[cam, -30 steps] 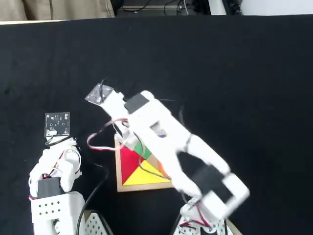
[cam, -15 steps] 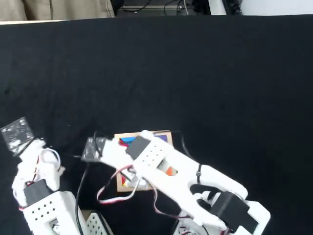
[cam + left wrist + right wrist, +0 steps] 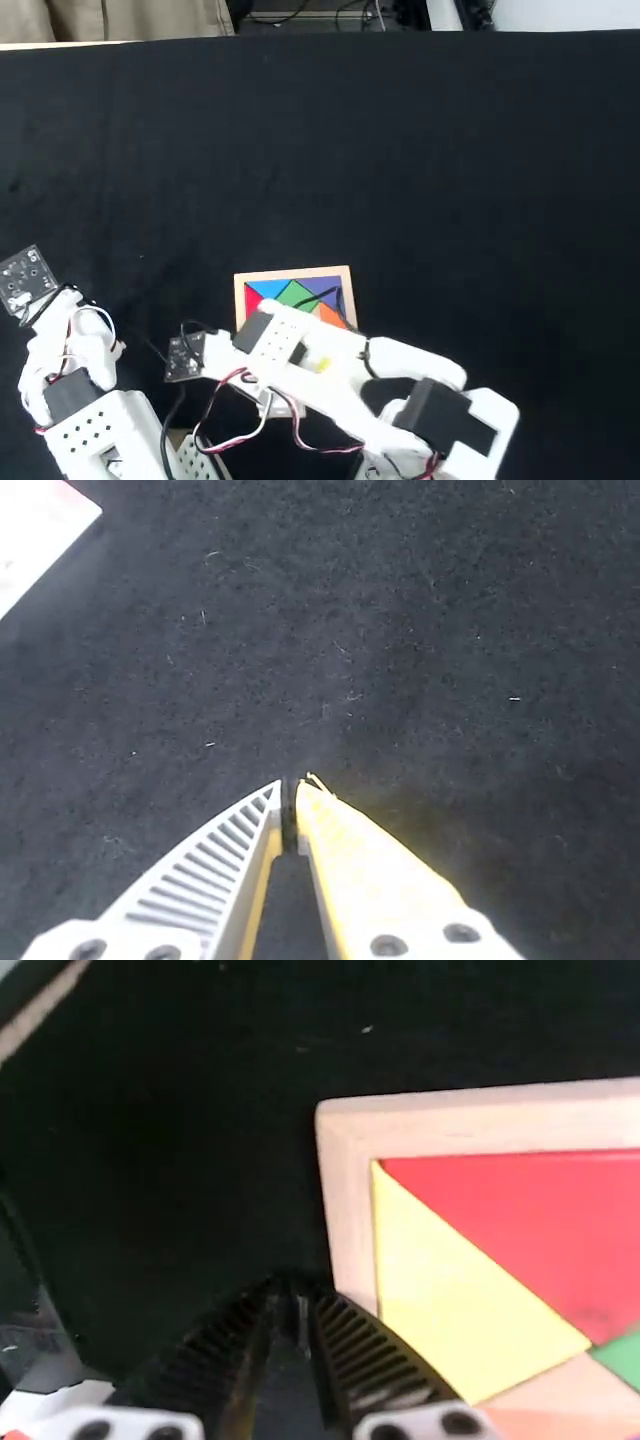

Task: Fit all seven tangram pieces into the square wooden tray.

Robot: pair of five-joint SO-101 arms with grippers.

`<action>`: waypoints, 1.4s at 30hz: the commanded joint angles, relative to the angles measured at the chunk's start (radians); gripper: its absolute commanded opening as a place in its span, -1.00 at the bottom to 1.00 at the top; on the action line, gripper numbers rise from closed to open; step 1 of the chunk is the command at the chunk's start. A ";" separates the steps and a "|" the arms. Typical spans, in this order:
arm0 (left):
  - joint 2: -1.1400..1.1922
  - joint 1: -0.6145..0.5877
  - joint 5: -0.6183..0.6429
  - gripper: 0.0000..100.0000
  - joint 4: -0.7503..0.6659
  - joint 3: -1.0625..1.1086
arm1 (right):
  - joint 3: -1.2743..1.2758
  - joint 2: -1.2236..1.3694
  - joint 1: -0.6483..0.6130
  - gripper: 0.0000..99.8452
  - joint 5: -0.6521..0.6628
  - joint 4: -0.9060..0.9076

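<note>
Black cloth (image 3: pixel 450 150) covered the whole table in the high view. The square wooden tray (image 3: pixel 292 272) lay near the front edge, with a blue piece (image 3: pixel 262 290), a green piece (image 3: pixel 293 293) and an orange piece (image 3: pixel 334 315) showing in its far half. The right arm (image 3: pixel 330 370) lay folded low across the tray's near half. The left arm (image 3: pixel 70 370) sat hunched at the front left, well apart from the tray.

In the left wrist view, the left gripper (image 3: pixel 293 788) hung over bare cloth, its two fingers pressed tip to tip and holding nothing.

In the right wrist view, the right gripper (image 3: pixel 290 1305) sat just beside the tray's outer rim near a corner, its dark fingers drawn together and empty. Inside that corner a yellow triangle (image 3: pixel 450 1300) lay flat against a red triangle (image 3: pixel 520 1215), both seated within the rim.
</note>
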 commanded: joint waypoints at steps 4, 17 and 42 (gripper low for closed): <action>-0.006 -0.012 -0.008 -0.91 0.000 -0.061 | -0.088 0.038 0.015 -0.98 0.003 0.011; -0.006 -0.012 -0.006 -0.91 -0.002 -0.061 | -0.202 0.030 0.014 -0.98 -0.035 0.094; -0.005 0.558 -0.064 -0.91 -0.147 -0.470 | -0.541 -0.711 1.000 -0.98 -0.295 0.150</action>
